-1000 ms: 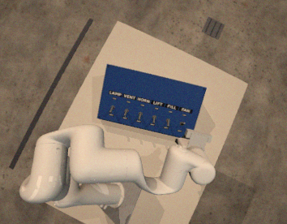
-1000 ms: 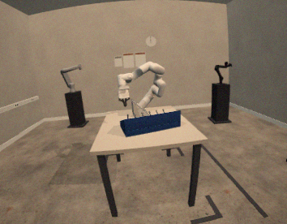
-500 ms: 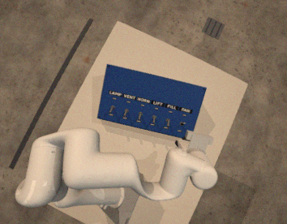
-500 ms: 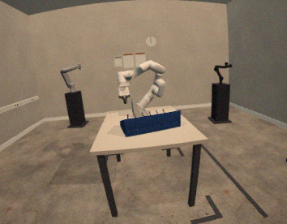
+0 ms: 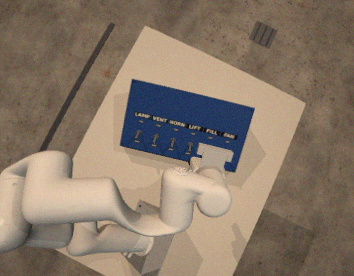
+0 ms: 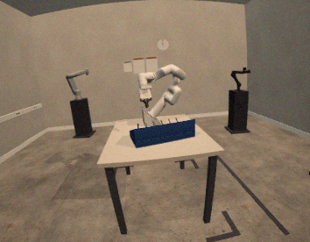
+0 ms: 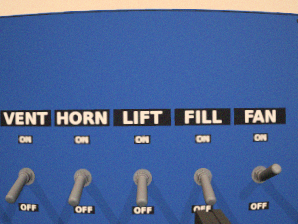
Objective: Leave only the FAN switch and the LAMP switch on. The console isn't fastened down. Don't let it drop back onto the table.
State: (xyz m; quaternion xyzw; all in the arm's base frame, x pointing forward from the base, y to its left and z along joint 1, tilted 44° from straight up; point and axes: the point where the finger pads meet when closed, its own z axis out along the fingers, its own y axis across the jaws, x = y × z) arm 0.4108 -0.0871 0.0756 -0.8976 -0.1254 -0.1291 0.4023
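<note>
The blue console lies on the beige table and carries six labelled toggle switches. In the wrist view the VENT lever, HORN lever, LIFT lever and FILL lever all lean down toward OFF. The FAN lever points out to the upper right, away from OFF. The LAMP switch shows only in the overhead view, too small to read. My gripper is shut and empty, its dark fingertips at the bottom edge just below the FILL lever. In the overhead view the gripper hovers over the console's FILL and FAN end.
The console sits toward the front of the table, also seen in the room view. The arm's base mount stands on the table's far side. Two other robot arms on pedestals stand far behind.
</note>
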